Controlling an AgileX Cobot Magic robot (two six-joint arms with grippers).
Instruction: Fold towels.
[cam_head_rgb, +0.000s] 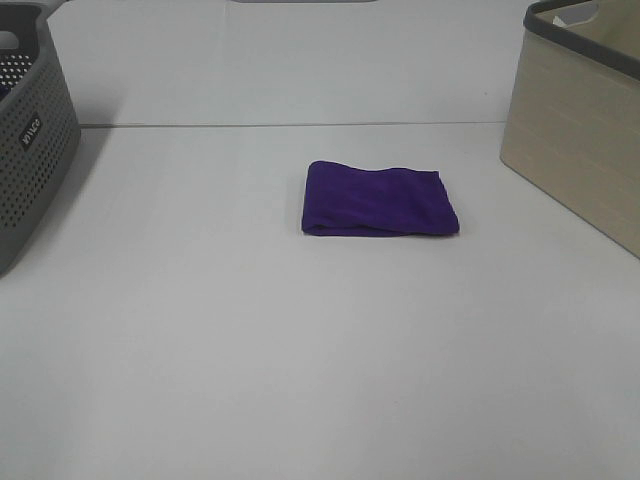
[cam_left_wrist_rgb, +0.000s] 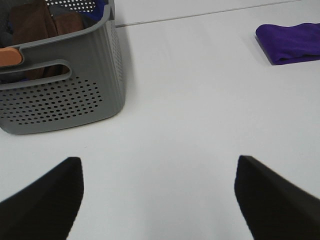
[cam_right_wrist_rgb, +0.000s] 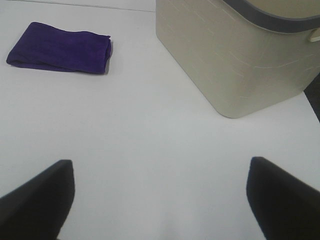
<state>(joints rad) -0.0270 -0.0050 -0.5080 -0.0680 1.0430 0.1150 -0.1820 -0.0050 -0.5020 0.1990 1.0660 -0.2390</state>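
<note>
A deep purple towel (cam_head_rgb: 379, 199) lies folded into a flat rectangle near the middle of the white table. It also shows in the left wrist view (cam_left_wrist_rgb: 291, 42) and in the right wrist view (cam_right_wrist_rgb: 60, 47). No white tag shows. Neither arm appears in the exterior high view. My left gripper (cam_left_wrist_rgb: 157, 197) is open and empty, high over bare table, well away from the towel. My right gripper (cam_right_wrist_rgb: 160, 200) is open and empty, also over bare table, apart from the towel.
A grey perforated basket (cam_head_rgb: 25, 150) stands at the left edge; in the left wrist view (cam_left_wrist_rgb: 65, 95) it holds brown and blue cloths. A beige bin with a dark rim (cam_head_rgb: 585, 130) stands at the right, also in the right wrist view (cam_right_wrist_rgb: 235, 50).
</note>
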